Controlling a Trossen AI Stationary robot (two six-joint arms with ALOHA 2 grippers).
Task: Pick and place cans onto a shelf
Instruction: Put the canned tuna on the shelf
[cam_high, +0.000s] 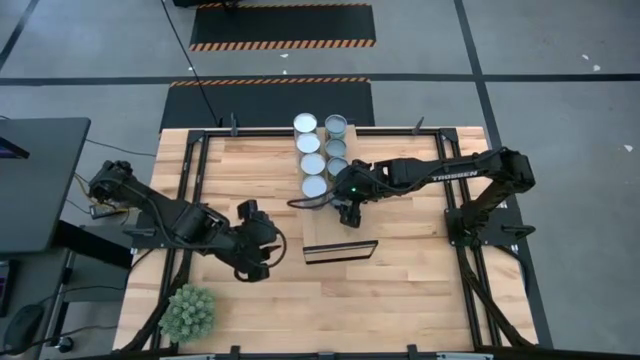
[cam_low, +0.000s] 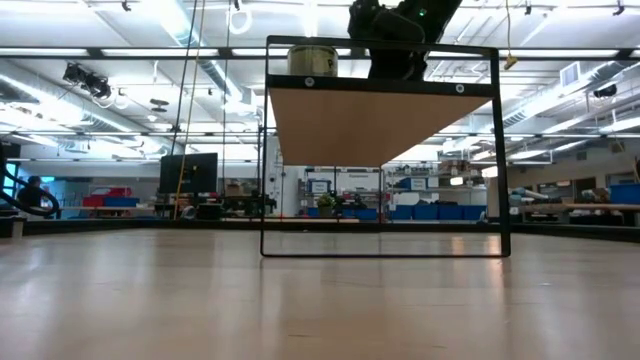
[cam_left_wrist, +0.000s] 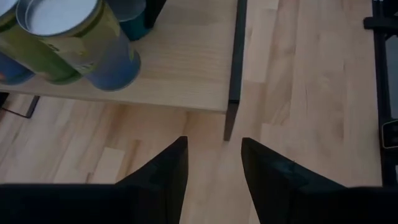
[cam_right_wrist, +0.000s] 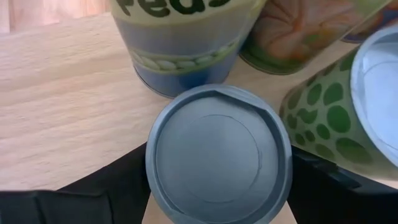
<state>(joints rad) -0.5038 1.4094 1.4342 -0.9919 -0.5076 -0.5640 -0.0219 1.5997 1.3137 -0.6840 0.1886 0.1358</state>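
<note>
The shelf (cam_high: 327, 160) is a long light-wood box with a black frame; its dark-edged end face (cam_high: 340, 252) faces the near side. Several cans (cam_high: 313, 163) stand in two rows on its top, bright ones on the left, duller blue-grey ones (cam_high: 338, 147) on the right. My right gripper (cam_high: 350, 208) is over the near end of the right row, opening around a blue-grey can (cam_right_wrist: 219, 163). My left gripper (cam_high: 262, 245) is open and empty, left of the shelf's near end; its wrist view shows the shelf corner (cam_left_wrist: 230, 106) ahead. My right gripper is letting go of the blue-grey can at its side wall just under the top rim (cam_right_wrist: 155, 180), one finger (cam_right_wrist: 118, 183) on each side. The fingers come from above, pointing down. The can is upright. Whether its base rests on the shelf top, I cannot tell.
A spiky green plant ball (cam_high: 188, 310) sits at the table's near left corner. Labelled cans (cam_right_wrist: 186, 43) stand close behind and beside the can between my right gripper's fingers. In the low view one can (cam_low: 312, 60) shows on the shelf top. Bare tabletop (cam_high: 420, 290) lies near the front.
</note>
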